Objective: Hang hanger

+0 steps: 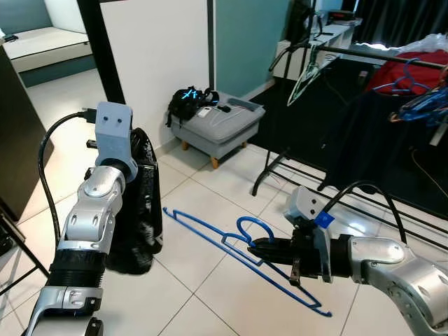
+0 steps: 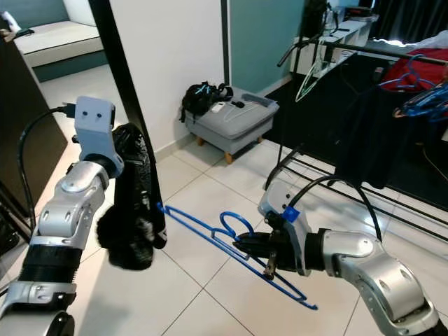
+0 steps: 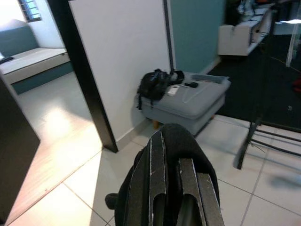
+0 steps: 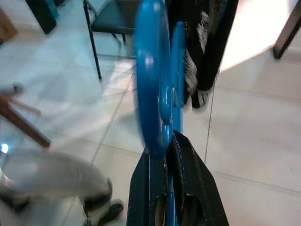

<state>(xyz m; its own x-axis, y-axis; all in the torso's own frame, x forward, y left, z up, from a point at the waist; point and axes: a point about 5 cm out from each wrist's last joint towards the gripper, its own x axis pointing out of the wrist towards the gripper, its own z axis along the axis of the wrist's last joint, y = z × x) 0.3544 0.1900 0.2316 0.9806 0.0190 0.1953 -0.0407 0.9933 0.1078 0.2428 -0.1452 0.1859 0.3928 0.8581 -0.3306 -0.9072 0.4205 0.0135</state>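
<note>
At lower centre of the frame, the right gripper (image 1: pixel 260 249) clamps a blue hanger (image 1: pixel 241 253) near its hook (light, stiff, slick plastic, best pinched there), while the left gripper (image 3: pixel 175 188) grips dark fabric (image 1: pixel 140 210).

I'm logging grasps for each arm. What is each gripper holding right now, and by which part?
Right gripper: blue hanger, pinched at the neck below its hook. Left gripper: shut on black garment, near its top.

The left gripper (image 3: pixel 178 188) is buried in a black garment (image 1: pixel 140 210), fingertips hidden. Beside the garment, the blue hanger (image 4: pixel 153 80) is blurred in the right wrist view.
</note>
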